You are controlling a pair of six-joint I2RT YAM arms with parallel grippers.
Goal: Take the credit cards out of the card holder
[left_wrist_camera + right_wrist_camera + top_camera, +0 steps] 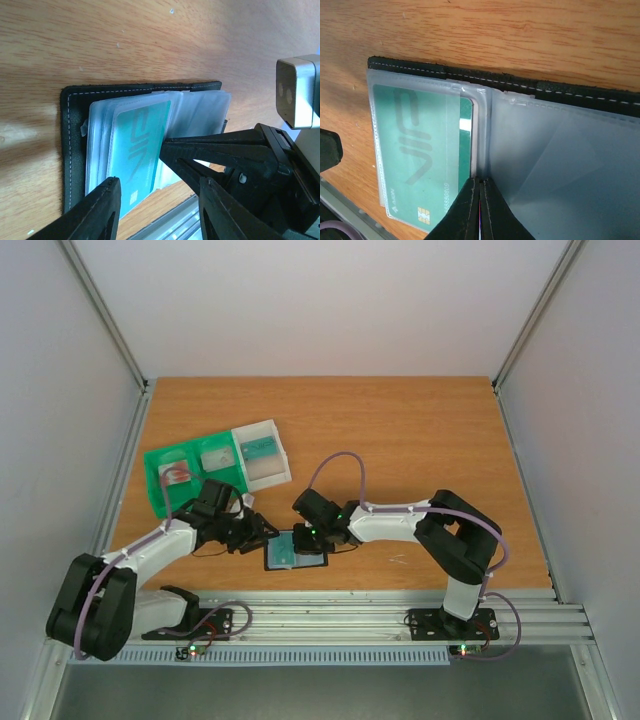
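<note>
Lying open: card holder (400, 66) | teal card (415, 155) sleeved, corner hidden behind right jaws, together | left jaws apart

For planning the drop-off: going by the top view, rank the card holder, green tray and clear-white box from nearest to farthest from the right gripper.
1. The card holder, directly under the right gripper.
2. The clear-white box, behind it and to the left.
3. The green tray, farthest left, beside the box.
</note>
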